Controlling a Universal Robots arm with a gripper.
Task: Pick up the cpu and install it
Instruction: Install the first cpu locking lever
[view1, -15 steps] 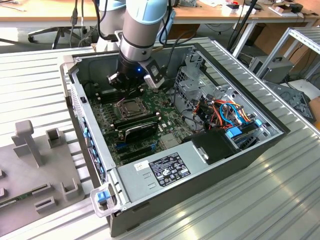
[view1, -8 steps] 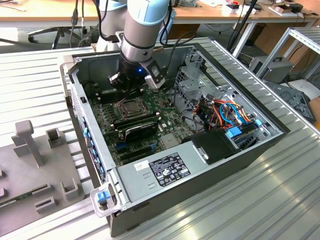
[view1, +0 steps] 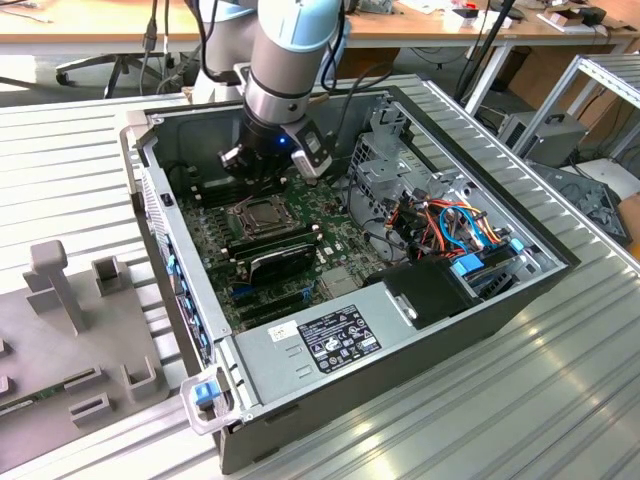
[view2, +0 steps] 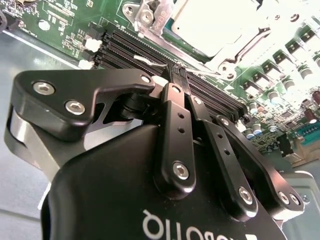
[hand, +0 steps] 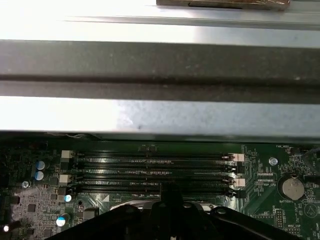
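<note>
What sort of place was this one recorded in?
Probably a robotics lab or workshop: an open computer case sits on a ribbed aluminium table, with the robot arm reaching into it and wooden desks behind.

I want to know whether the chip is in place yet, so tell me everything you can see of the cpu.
The cpu is a small, flat, square chip with a pale, dull metal top that catches bright light in the second wrist view. It lies flat and level in its socket on the green motherboard, bordered by the socket's metal frame. Whether that frame is latched cannot be told. The gripper hangs close by over the memory slots beside the socket, not touching the chip.
</note>
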